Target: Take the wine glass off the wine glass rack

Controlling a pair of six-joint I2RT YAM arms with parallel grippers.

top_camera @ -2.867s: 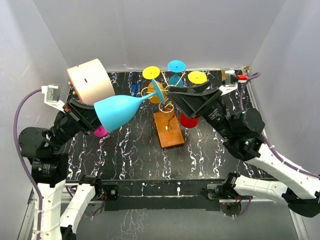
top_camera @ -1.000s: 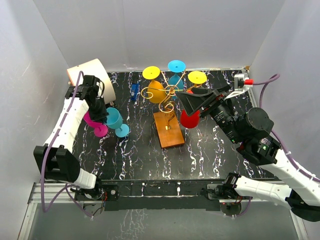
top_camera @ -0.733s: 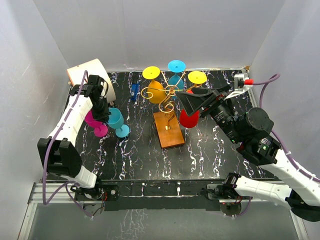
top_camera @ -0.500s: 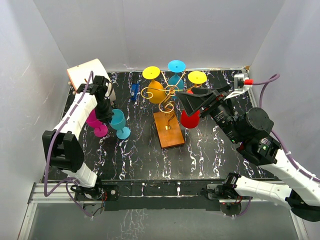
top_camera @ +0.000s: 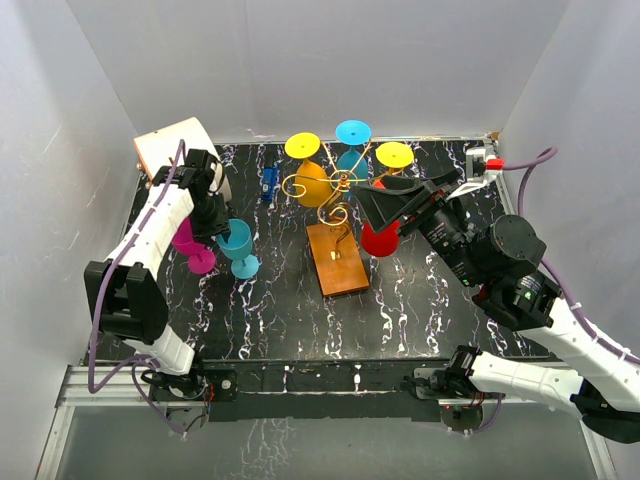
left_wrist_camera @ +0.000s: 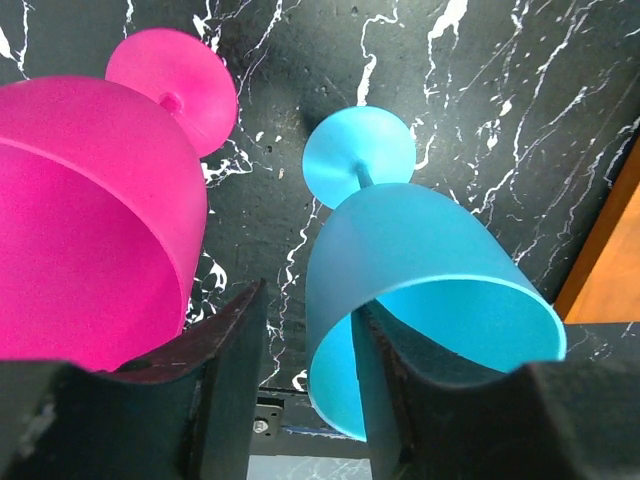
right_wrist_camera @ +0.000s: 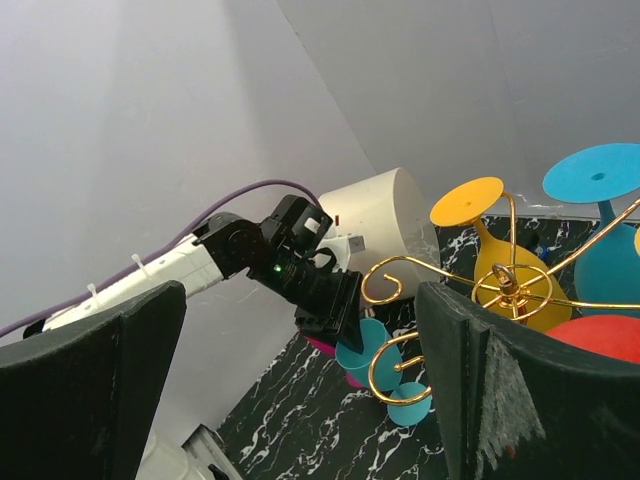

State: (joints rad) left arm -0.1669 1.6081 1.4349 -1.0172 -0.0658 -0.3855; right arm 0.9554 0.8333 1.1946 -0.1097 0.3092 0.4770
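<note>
Since it looks like light, stiff, slick plastic, I'd pinch the blue wine glass (top_camera: 237, 243) by its rim — it stands left of the wine glass rack (top_camera: 338, 262), left gripper (left_wrist_camera: 308, 312) parted astride it, right gripper (right_wrist_camera: 300, 330) gaping.

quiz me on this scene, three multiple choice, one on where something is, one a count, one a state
1. Where is the blue glass at the left gripper?
A hanging from the rack
B upright on the table beside the pink glass
C lying on its side

2. How many yellow feet show atop the wine glass rack?
A one
B two
C four

3. The right gripper is
A shut on a glass stem
B shut on the rack wire
C open

Key: B, both glasses stand side by side on the marbled top. B, one is left of the blue foot and one right. C, its fingers stand wide apart in the wrist view.
</note>
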